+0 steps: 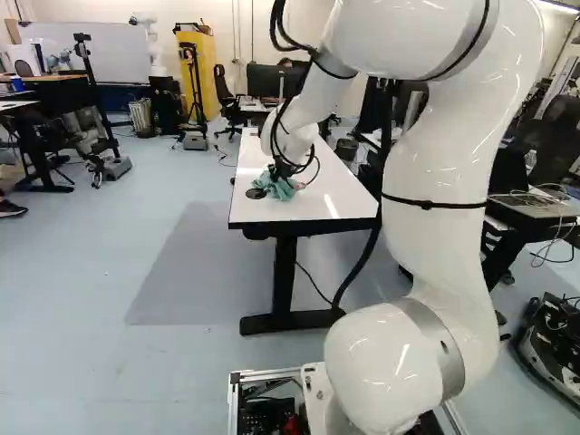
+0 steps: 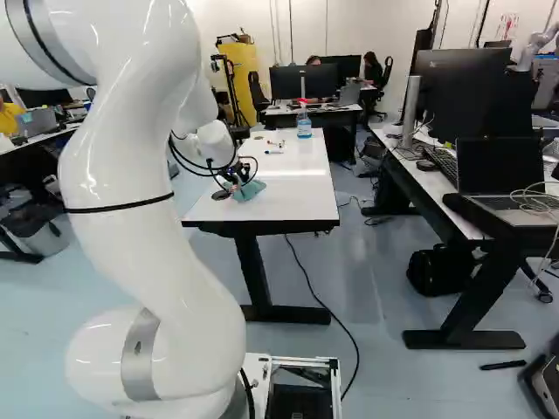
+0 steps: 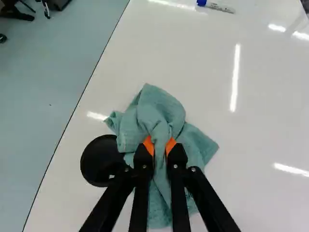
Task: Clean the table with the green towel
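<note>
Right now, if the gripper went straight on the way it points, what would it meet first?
Past the green towel clamped in the gripper, it would most likely meet the white tabletop beneath; how much cloth or gap lies between is unclear.

Base views: set behind the arm (image 1: 435, 263), left and right, facing forward and down, sharing the tabletop (image 2: 301, 194). Wrist view: close, above it.

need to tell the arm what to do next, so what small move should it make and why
Probably slide the green towel along the white table, away from the black disc: the pincer is shut on the cloth, which lies on the tabletop and touches the disc.
</note>
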`<state>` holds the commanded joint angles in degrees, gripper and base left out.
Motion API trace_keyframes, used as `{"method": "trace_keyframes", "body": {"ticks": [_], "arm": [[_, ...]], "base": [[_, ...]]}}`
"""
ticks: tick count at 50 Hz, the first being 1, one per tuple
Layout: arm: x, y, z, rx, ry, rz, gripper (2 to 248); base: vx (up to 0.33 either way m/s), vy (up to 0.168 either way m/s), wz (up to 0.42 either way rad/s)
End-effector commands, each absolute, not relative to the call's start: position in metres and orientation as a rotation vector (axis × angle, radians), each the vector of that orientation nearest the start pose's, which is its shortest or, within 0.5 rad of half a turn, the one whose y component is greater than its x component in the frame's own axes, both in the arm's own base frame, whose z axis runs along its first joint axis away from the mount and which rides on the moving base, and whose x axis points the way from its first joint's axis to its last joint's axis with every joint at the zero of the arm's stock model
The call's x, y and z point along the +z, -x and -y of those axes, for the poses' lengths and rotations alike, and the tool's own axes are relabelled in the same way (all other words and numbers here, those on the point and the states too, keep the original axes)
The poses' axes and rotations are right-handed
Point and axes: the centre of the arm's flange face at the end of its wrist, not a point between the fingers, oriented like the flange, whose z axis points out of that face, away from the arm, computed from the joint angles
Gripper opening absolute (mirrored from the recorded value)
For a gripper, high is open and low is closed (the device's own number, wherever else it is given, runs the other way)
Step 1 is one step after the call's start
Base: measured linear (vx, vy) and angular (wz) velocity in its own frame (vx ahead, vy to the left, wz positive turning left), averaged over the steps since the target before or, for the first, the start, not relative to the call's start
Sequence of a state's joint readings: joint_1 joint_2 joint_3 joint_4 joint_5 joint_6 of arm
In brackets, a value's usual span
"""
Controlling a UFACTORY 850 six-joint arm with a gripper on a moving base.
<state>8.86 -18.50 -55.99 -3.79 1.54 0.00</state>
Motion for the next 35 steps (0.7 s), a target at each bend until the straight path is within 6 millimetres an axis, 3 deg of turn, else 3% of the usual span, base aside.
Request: {"method": "trace_keyframes", "body": {"ticks": [13, 35], "arm": [[0.418, -0.537, -0.067, -1.029, 2.933, 0.282, 46], [0.418, -0.535, -0.03, -1.033, 2.963, 0.182, 46]], "base": [[0.0, 0.0, 0.0], [0.0, 0.0, 0.0]]}}
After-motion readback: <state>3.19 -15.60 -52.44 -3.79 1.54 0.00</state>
